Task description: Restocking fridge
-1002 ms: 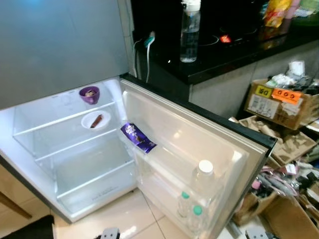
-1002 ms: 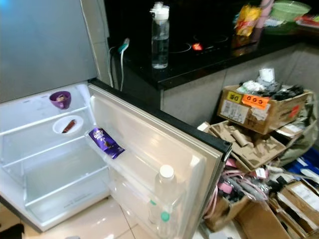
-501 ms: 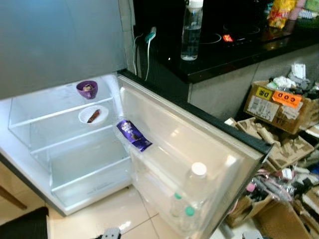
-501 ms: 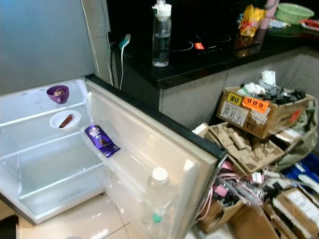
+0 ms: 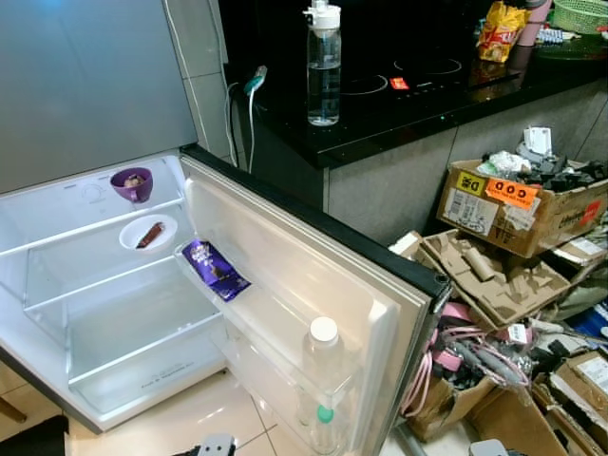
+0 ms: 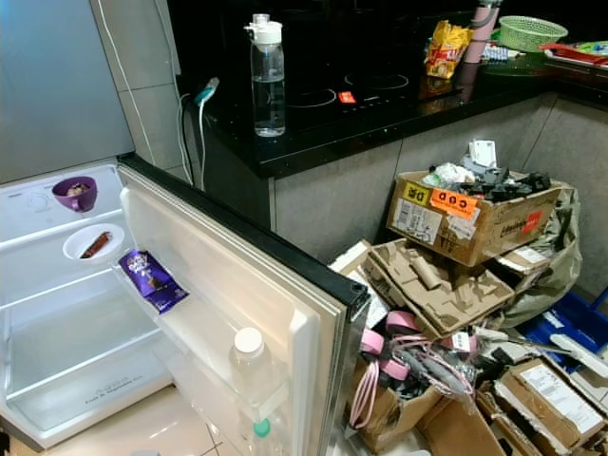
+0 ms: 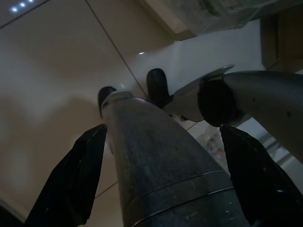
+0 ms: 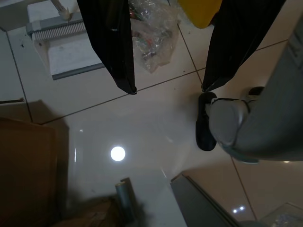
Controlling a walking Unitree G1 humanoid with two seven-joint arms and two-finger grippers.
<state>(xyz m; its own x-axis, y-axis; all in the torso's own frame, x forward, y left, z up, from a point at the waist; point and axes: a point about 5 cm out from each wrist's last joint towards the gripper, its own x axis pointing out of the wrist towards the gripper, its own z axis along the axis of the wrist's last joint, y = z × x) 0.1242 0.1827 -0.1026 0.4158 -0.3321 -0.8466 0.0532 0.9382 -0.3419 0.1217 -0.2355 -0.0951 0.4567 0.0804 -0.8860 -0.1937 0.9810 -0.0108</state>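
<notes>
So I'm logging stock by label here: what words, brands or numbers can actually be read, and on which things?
"D6": yellow sticker on the cardboard box.
"000", roughly: orange sticker on the same box.
White printed label on the box front: too small to read.
Purple chocolate wrapper in the fridge door shelf: lettering blurred.
Yellow snack bag on the counter: print unreadable.
Red marking on the hob: unreadable.

fridge (image 5: pixel 114 313) open, shelves lit, bottles (image 5: pixel 321 366) in door
</notes>
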